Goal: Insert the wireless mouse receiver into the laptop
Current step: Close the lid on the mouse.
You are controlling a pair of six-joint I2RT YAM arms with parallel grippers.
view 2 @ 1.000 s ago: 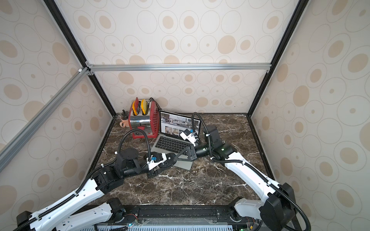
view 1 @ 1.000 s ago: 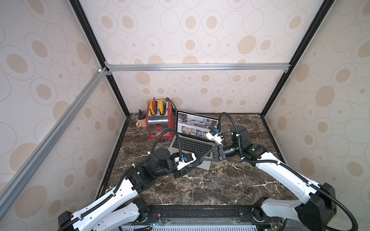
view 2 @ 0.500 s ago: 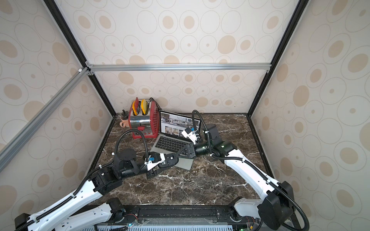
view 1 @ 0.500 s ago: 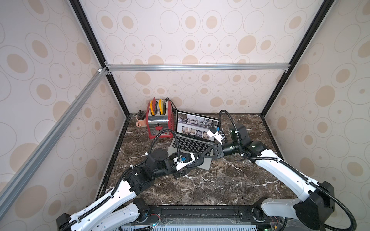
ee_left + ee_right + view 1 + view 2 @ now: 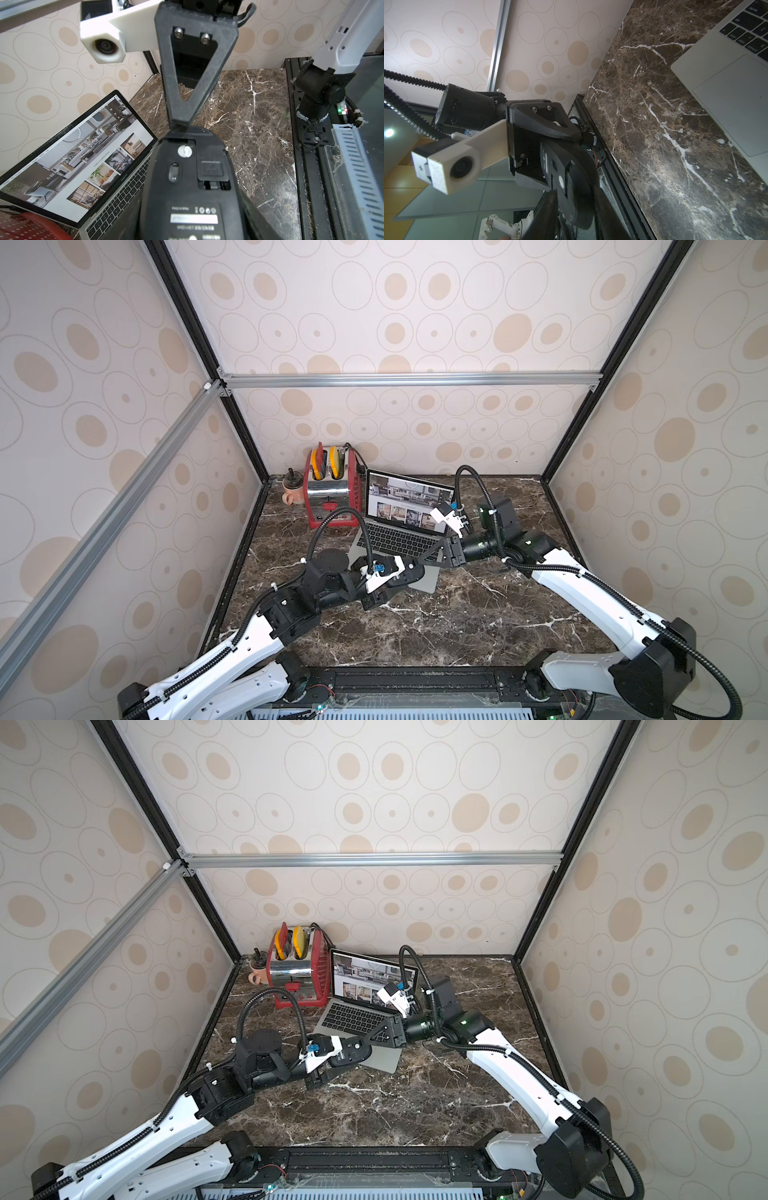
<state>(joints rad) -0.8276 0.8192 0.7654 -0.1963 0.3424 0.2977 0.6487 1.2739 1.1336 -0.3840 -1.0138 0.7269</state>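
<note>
Right now, the slim silver-grey laptop with black keys [image 5: 395, 540] sits open on the dark brown marble table [image 5: 457, 614], a little below the middle of both top views. Its screen shows a white page with photos of rooms. Just to its left stands a shiny red toaster [image 5: 330, 493]. Left of that is a small pink mug [image 5: 291, 494].

The left gripper [image 5: 562, 161] is closed on a black computer mouse [image 5: 191, 176] and holds it over the front part of the laptop. In the left wrist view the mouse fills the lower middle of the frame. Its underside faces the camera, with a white label, a round silver spot and a small open slot.

The right gripper [image 5: 180, 121] points at the far end of the mouse. In the right wrist view its two dark fingers [image 5: 548, 209] stand a narrow way apart at the bottom of the frame, with the end of the mouse between them. Whether they touch the mouse cannot be told. The tiny receiver is too small to make out.
</note>
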